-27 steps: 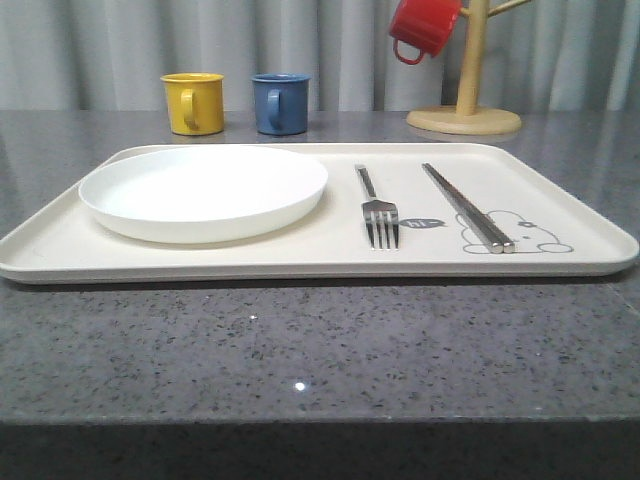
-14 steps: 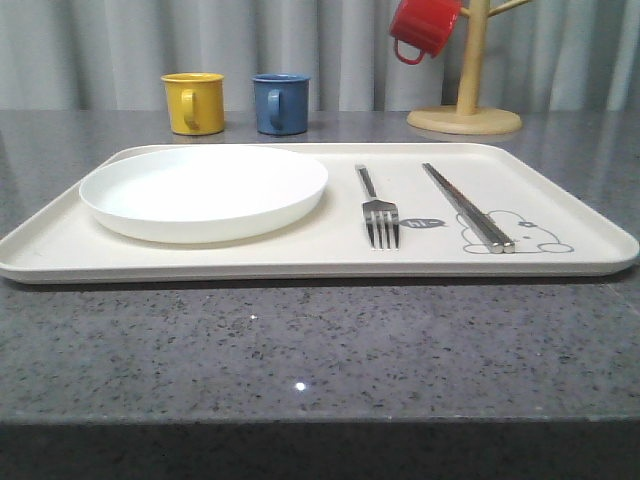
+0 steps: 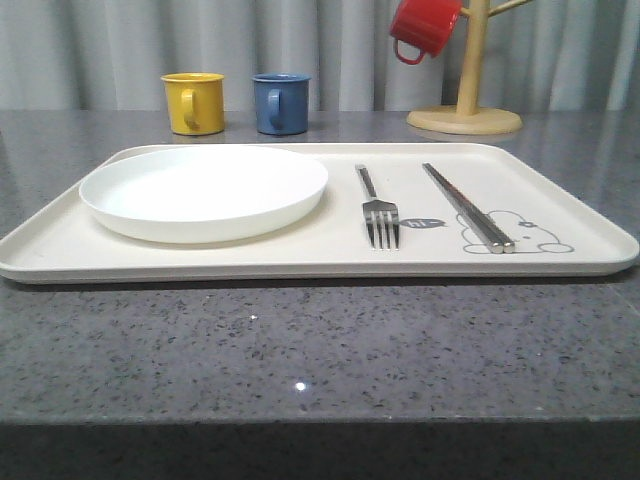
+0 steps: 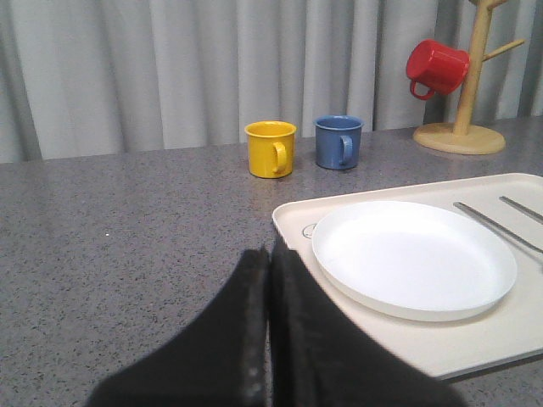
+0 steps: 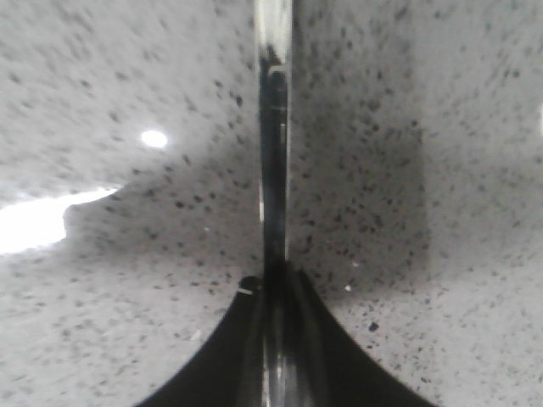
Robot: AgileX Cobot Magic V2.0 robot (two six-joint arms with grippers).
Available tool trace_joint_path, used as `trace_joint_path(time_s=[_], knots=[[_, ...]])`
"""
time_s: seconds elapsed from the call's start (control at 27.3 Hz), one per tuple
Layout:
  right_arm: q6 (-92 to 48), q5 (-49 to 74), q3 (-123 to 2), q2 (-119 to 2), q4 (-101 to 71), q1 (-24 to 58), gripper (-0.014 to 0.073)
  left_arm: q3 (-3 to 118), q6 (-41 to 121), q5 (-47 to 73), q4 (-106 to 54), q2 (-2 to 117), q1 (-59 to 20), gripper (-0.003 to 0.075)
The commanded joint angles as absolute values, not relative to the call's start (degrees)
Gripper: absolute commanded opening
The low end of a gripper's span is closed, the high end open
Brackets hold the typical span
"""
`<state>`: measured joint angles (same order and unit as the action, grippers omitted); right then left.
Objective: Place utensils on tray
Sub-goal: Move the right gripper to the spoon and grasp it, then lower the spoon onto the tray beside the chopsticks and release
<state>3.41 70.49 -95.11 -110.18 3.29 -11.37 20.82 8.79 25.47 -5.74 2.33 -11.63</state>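
The cream tray [image 3: 60, 250] lies across the grey counter. On it rest the white plate [image 3: 203, 190] at the left, the fork [image 3: 378, 212] in the middle and the steel chopsticks [image 3: 465, 205] over the rabbit drawing. My left gripper [image 4: 270, 254] is shut and empty, well above the counter just beside the tray's corner [image 4: 293, 219] and short of the plate [image 4: 413, 257]. My right gripper [image 5: 273, 280] is shut on the slim shiny handle of the spoon [image 5: 273, 170], close above speckled counter. The spoon's bowl is out of view.
A yellow mug [image 3: 193, 102] and a blue mug [image 3: 280, 103] stand behind the tray. A red mug [image 3: 422, 28] hangs on a wooden mug tree [image 3: 468, 90] at the back right. Bare counter runs between the tray and the front edge.
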Motion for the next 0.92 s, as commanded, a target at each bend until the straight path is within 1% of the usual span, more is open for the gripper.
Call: trace_joint_path(time_s=[0.0, 0.11, 0.22, 0.37, 0.51, 0.66, 0.88], knots=[[4.2, 76.5, -97.5, -103.8, 0.3, -11.1, -0.0060, 22.1, 8.1, 21.1, -6.4, 3.1, -11.7, -0.0018], [4.8, 76.5, -97.4, -100.3, -3.8, -8.6, -0.0060, 22.1, 8.1, 21.1, -6.4, 3.1, -11.7, -0.0018], [4.9, 76.5, -97.4, -98.1, -4.2, -3.4, -0.0060, 22.1, 8.1, 21.1, -6.4, 3.1, -11.7, -0.0018], [8.3, 76.5, -97.4, -98.0, -4.3, 5.3, -0.0059, 22.1, 8.1, 21.1, -6.4, 3.1, -11.7, -0.0018], [10.9, 76.4, -97.4, -100.1, -4.3, 11.4, -0.0059, 22.1, 8.1, 21.1, -6.4, 3.1, -11.7, -0.0018], [14.5, 75.6, -97.4, -103.3, -4.3, 12.4, -0.0059, 22.1, 8.1, 21.1, -6.4, 3.1, -11.7, -0.0018], [14.5, 75.5, -97.4, -107.0, -4.7, 12.4, -0.0059, 22.1, 8.1, 21.1, -6.4, 3.1, -11.7, -0.0018]])
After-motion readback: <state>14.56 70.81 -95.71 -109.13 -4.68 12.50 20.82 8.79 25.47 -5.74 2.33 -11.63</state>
